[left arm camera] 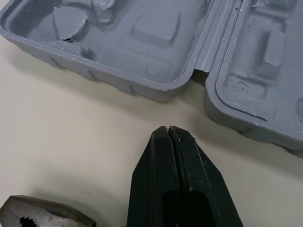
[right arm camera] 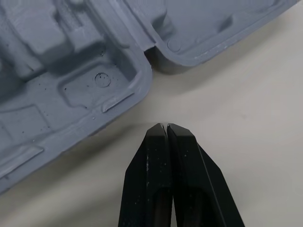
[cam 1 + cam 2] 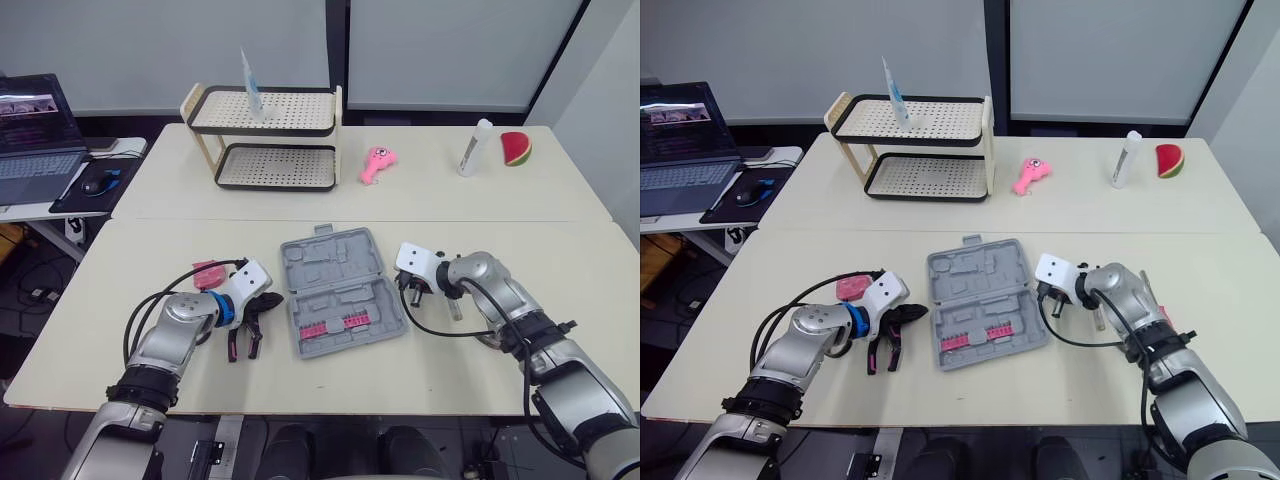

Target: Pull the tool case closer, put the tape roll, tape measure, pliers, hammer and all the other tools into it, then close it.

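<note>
One pink tool (image 3: 207, 273) lies partly hidden behind the left arm (image 3: 180, 325).

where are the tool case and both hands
tool case (image 3: 325, 258), left eye view, bare far half
left hand (image 1: 168, 128), left wrist view, shut fingertips
right hand (image 2: 164, 126), right wrist view, shut fingertips

On the far table (image 3: 420, 200), a two-tier rack (image 3: 265, 140) stands near the left edge, with a pink toy (image 3: 378, 164) mid-surface and a white bottle (image 3: 475, 148) and watermelon slice (image 3: 516, 149) toward the far right corner.
</note>
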Action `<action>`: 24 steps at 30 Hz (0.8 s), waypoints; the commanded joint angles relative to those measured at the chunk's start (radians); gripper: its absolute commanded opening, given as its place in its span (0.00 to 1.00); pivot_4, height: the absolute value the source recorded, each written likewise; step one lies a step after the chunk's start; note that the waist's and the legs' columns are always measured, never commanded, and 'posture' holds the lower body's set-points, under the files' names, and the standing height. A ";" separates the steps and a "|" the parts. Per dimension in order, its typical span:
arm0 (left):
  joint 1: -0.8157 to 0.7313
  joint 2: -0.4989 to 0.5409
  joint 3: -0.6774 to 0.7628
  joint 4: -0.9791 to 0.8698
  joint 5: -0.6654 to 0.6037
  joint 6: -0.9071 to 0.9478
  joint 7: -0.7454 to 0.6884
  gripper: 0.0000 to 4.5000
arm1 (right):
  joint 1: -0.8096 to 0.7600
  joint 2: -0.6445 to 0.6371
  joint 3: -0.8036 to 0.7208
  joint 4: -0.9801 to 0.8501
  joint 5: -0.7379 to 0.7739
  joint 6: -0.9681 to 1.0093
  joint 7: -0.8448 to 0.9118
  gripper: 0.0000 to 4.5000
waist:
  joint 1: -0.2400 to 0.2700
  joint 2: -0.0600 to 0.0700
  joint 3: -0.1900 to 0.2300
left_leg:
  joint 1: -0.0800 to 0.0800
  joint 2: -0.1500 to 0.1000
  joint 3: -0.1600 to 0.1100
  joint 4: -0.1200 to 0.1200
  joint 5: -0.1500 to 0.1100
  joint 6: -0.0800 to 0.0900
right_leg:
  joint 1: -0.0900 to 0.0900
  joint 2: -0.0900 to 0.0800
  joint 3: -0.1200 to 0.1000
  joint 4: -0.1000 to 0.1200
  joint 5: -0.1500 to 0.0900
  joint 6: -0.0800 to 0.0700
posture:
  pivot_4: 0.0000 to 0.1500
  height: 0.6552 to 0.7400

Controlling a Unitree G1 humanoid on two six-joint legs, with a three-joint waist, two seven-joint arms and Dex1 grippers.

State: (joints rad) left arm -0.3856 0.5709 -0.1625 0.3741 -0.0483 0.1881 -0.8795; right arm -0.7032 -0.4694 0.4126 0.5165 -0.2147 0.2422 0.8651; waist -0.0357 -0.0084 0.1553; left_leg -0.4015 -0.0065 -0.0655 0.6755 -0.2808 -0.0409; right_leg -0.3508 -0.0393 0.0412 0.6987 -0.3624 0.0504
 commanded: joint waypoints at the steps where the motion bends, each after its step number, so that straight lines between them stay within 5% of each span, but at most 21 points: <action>1: -0.019 -0.017 -0.004 0.015 0.015 -0.015 0.011 0.00 | -0.036 0.014 -0.007 0.029 -0.013 -0.044 -0.008 0.00 | 0.000 0.000 0.000 | 0.000 0.000 0.000 0.000 0.000 0.000 | 0.000 0.000 0.000 0.000 0.000 0.000 | 1.00 0.87; 24: -0.008 -0.069 -0.026 -0.044 0.014 0.029 -0.024 0.00 | 0.006 0.038 -0.003 -0.079 -0.007 -0.055 0.094 0.00 | 0.000 0.000 0.000 | 0.000 0.000 0.000 0.000 0.000 0.000 | 0.000 0.000 0.000 0.001 0.000 0.000 | 1.00 0.87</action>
State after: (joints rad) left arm -0.4022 0.5216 -0.1608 0.3737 -0.0278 0.2150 -0.8819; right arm -0.6976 -0.4448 0.4134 0.5012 -0.2358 0.1913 0.9392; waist -0.0355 -0.0083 0.1552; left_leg -0.4016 -0.0067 -0.0660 0.6758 -0.2807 -0.0410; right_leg -0.3507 -0.0396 0.0410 0.6993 -0.3624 0.0504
